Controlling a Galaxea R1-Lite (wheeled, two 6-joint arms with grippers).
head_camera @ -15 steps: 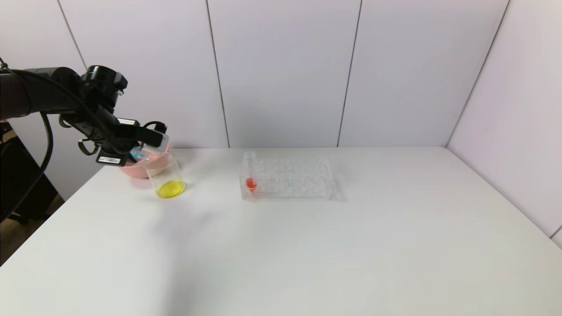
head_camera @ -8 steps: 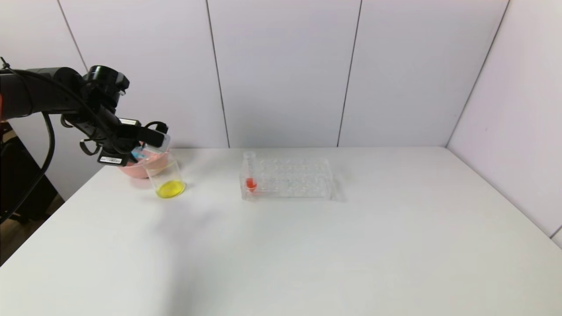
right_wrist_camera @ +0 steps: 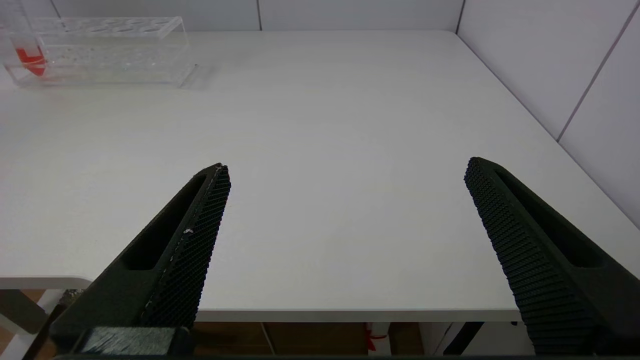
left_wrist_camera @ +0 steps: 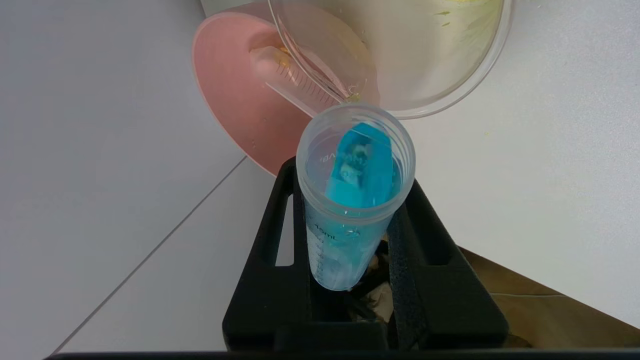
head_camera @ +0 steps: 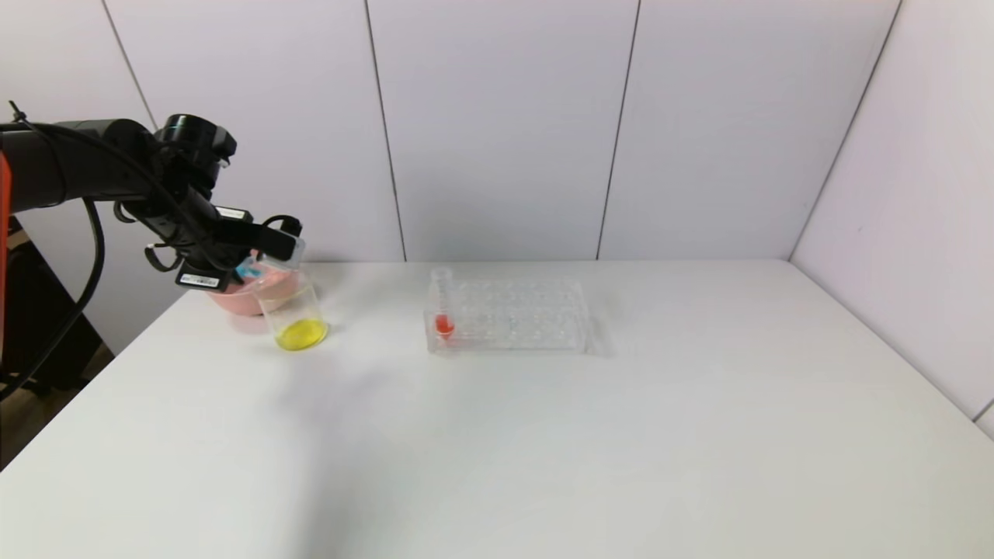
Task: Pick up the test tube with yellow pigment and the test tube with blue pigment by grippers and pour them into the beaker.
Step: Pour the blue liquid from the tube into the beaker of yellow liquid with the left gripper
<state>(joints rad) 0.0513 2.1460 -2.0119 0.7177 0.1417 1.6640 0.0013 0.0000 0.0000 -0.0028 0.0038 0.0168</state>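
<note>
My left gripper (head_camera: 272,247) (left_wrist_camera: 350,200) is shut on the test tube with blue pigment (left_wrist_camera: 352,200), held tilted nearly level with its open mouth at the rim of the beaker (head_camera: 293,310) (left_wrist_camera: 440,55). Blue liquid lies along the tube's inside, near its mouth. The beaker stands at the table's far left with yellow liquid (head_camera: 301,335) in its bottom. The test tube with yellow pigment (left_wrist_camera: 300,87) lies emptied in the pink bowl (head_camera: 237,299) (left_wrist_camera: 235,100) behind the beaker. My right gripper (right_wrist_camera: 345,172) is open and empty above the table's near edge; it is out of the head view.
A clear rectangular tube rack (head_camera: 509,317) (right_wrist_camera: 100,50) stands at mid-table and holds a tube with red-orange liquid (head_camera: 443,310) (right_wrist_camera: 30,55) at its left end. The table's left edge runs close by the bowl.
My left arm has held almost still with the blue tube, keeping its mouth at the beaker's rim. The beaker's liquid is still yellow.
</note>
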